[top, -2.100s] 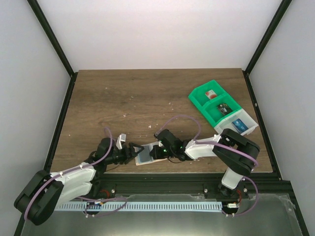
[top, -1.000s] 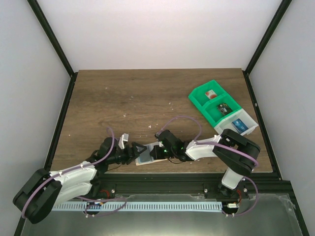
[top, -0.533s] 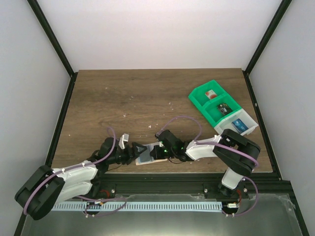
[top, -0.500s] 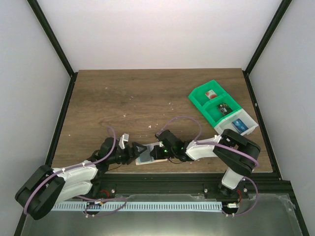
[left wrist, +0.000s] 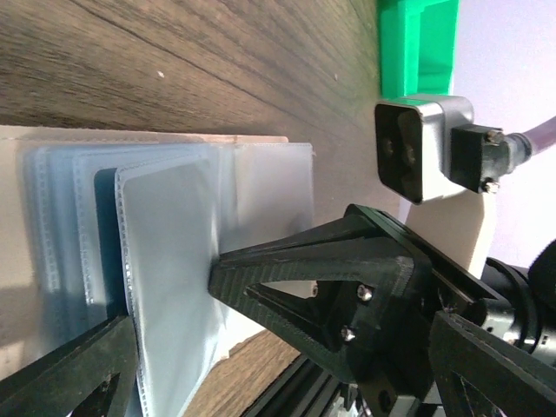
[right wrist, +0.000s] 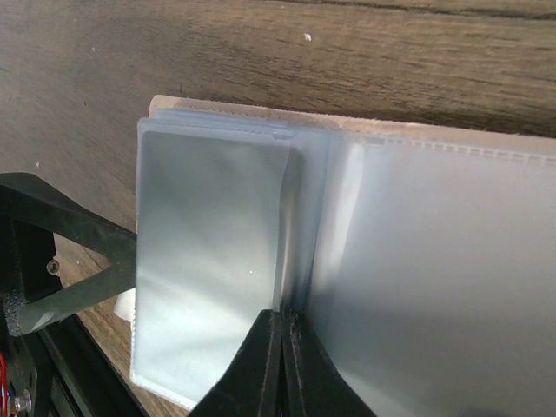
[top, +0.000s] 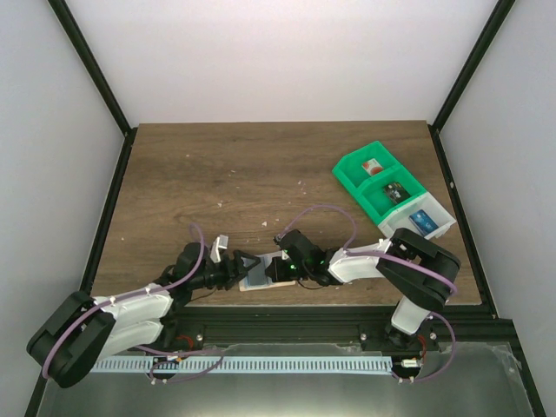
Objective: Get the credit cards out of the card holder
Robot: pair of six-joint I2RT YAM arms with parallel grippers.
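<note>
The card holder [top: 257, 278] lies open and flat at the near edge of the desk [top: 261, 174], a little left of the middle, with its tan backing down and its cloudy blue-grey pockets fanned upward. You cannot make out the credit cards through that plastic; only a darker blue strip shows between two pockets in the left wrist view.

Your right pincer [right wrist: 280, 320] has its fingers pressed together, and their joined tip sits on the holder at the fold where one pocket overlaps the next. Whether it pinches any plastic there you cannot tell. The right arm folds back from its base, with the forearm running low and leftward along the near edge.

Your left pincer [top: 234, 261] stands wide apart just beside the holder's left end, holding nothing, and one finger [right wrist: 61, 252] reaches to the edge of the outermost pocket. The left arm stretches low from the near left corner, pointing right, so the two pincers face each other over the holder.

A green-and-white compartment tray [top: 356, 158] sits well apart, near the desk's right edge.
</note>
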